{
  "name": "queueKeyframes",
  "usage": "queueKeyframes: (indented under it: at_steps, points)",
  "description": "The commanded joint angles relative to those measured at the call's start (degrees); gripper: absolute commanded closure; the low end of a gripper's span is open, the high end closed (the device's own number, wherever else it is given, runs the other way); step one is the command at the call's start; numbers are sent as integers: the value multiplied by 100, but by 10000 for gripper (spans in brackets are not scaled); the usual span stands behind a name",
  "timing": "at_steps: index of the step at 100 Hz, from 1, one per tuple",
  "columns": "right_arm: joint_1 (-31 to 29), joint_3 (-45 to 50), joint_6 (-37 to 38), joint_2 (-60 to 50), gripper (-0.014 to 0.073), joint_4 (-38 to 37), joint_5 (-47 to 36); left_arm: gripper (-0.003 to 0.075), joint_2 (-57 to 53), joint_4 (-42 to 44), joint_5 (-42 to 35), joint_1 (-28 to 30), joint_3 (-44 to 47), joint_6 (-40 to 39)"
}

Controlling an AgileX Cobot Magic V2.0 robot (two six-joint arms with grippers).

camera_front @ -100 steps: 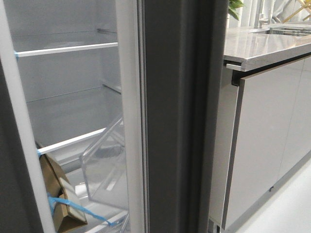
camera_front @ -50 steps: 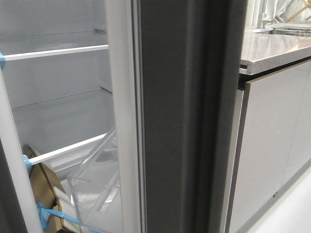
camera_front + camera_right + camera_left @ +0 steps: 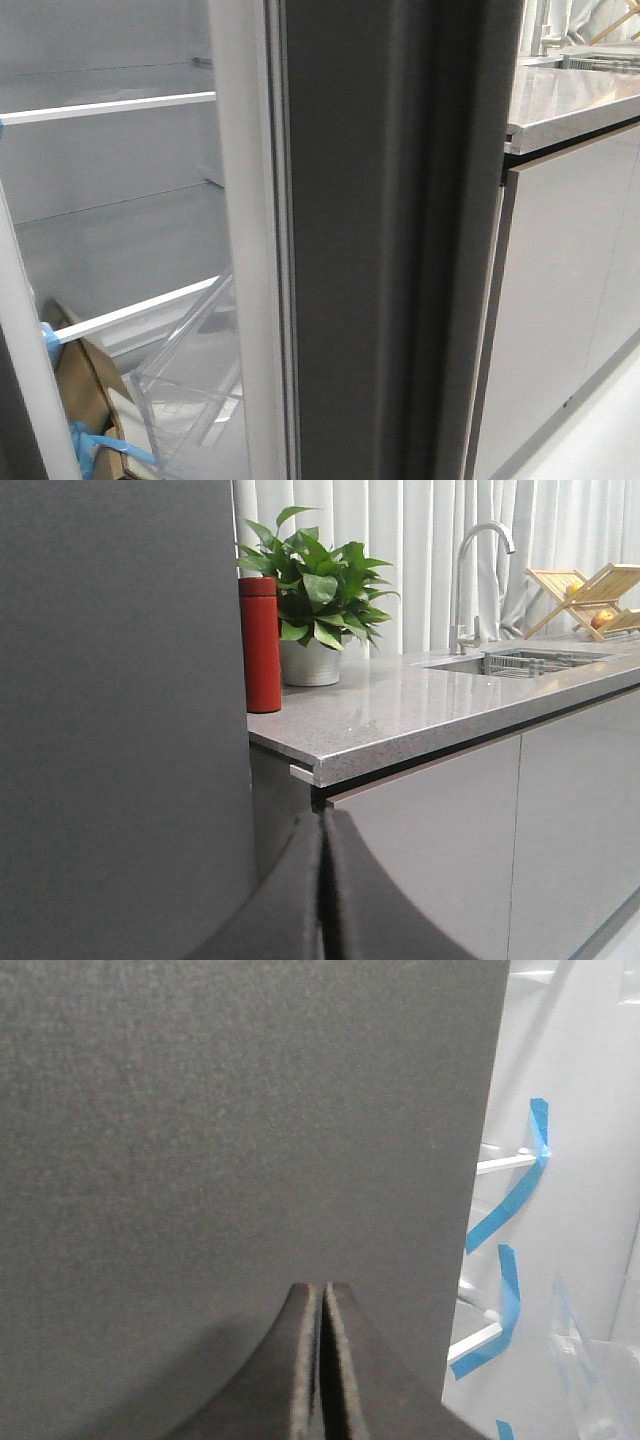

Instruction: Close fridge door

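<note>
Grey fridge door (image 3: pixel 390 250) edge front, red flask (image 3: pixel 260 645) (R wrist only)

fridge door (image 3: pixel 390 250) edge fills centre; open gap left, clear bin (image 3: pixel 190 400) and cardboard box (image 3: pixel 85 390) low.

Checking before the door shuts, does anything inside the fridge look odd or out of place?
Blue tape sits on the shelf ends, a cardboard box leans at the bottom left, and a clear bin sits tilted beside it.
</note>
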Motion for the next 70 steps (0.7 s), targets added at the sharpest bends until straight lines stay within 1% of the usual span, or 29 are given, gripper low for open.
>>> queueKeyframes:
  at_steps: [1, 62, 70]
  points:
    - [-45, 71, -34, -76, 670, 15, -464, 741, 109, -9, -440, -19, 160, -20]
    - [-45, 71, -34, -76, 670, 15, -464, 741, 109, -9, -440, -19, 160, -20]
    - [-45, 71, -94, -76, 670, 15, -168, 741, 109, -9, -440, -19, 160, -20]
